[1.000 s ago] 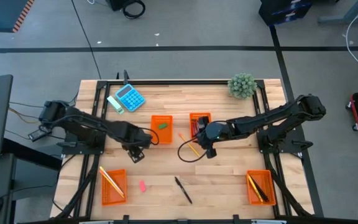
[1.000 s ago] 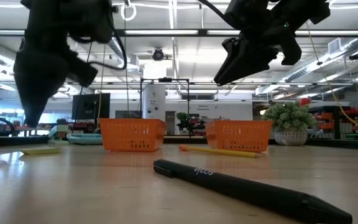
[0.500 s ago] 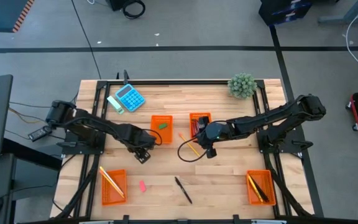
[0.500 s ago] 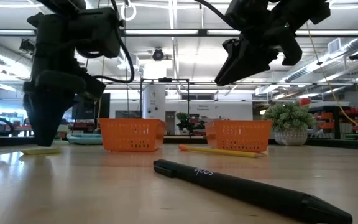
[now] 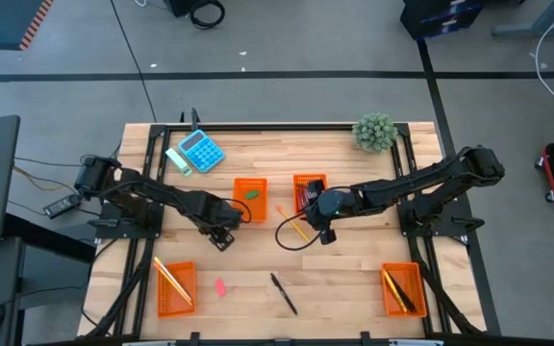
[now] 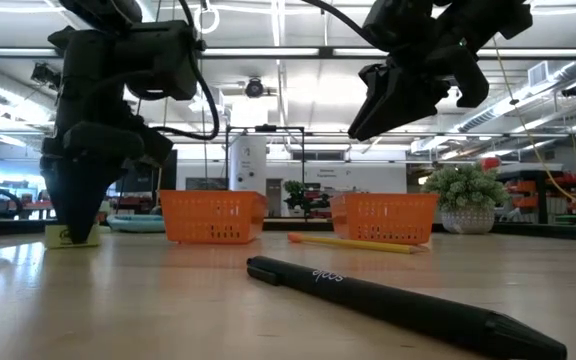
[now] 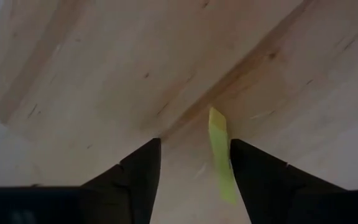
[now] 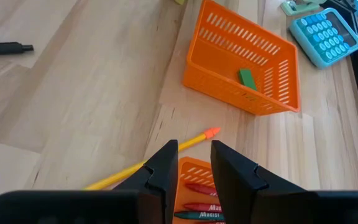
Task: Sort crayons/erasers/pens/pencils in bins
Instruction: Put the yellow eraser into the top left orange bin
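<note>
My left gripper point(image 7: 192, 144) points straight down at the table, left of centre point(image 5: 217, 238), and stands open. The yellow eraser point(image 7: 220, 152) is between its fingers, close to one of them, and shows under the fingertips in the low view point(image 6: 56, 238). My right gripper point(image 8: 194, 146) hangs open and empty above the bin of crayons point(image 5: 309, 192). Another bin point(image 5: 250, 199) holds a green eraser point(image 8: 247, 79). A pink eraser point(image 5: 221, 286), a black pen point(image 5: 283, 293) and a yellow pencil point(image 5: 294, 224) lie loose on the table. My left gripper comes from above, fingers pointing down, one on each side of the yellow eraser. The eraser's long face point(image 7: 227, 186) lies against the inner side of one finger point(image 7: 253, 180); the other finger stands clear of it. The eraser rests on the table, raised on a narrow edge.
A bin with pencils point(image 5: 175, 286) stands at the front left and a bin point(image 5: 402, 288) with a yellow and a black stick at the front right. A blue calculator point(image 5: 201, 151) and a small plant point(image 5: 374, 132) sit at the back. The pink eraser and the black pen lie between the front bins.
My left gripper has sunk toward the table and come down around the yellow eraser, rolling a little as it went. The eraser, which lay flat, now stands taller on an edge under the fingertips.
</note>
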Robot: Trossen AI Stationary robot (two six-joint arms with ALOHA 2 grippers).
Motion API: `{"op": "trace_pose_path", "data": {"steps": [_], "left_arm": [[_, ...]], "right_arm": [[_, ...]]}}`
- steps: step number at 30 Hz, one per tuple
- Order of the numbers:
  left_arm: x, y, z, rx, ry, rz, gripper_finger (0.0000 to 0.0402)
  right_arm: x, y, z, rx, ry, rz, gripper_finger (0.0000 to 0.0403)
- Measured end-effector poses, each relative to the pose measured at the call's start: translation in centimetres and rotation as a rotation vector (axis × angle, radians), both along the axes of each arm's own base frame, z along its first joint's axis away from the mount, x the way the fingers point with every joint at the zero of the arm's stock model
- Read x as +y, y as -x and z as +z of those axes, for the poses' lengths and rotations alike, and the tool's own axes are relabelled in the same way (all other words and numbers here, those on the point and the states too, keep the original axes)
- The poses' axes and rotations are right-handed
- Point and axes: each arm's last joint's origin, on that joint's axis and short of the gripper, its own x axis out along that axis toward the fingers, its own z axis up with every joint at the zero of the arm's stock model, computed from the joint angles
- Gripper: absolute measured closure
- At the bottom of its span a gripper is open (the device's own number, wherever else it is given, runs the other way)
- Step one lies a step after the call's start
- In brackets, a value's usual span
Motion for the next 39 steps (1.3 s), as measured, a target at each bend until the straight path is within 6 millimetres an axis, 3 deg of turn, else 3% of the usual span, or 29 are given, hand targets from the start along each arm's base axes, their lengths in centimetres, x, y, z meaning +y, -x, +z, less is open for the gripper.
{"op": "trace_pose_path", "data": {"steps": [22, 29, 37, 39], "left_arm": [[-0.9, -0.3, 0.0, -0.050, -0.013, -0.055, 0.0227], [-1.6, -0.2, 0.0, -0.050, -0.012, -0.103, 0.0278], [-1.4, -0.2, 0.1, -0.049, 0.026, -0.179, 0.0375], [-1.4, -0.2, 0.1, -0.051, 0.023, -0.193, 0.0379]], "right_arm": [[0.0, 0.1, -0.1, 0.012, -0.003, -0.004, 0.0301], [0.0, 0.1, -0.1, 0.018, -0.002, -0.004, 0.0301], [0.0, 0.1, -0.1, 0.019, -0.001, -0.004, 0.0301], [0.0, 0.1, -0.1, 0.019, -0.001, -0.004, 0.0301]]}}
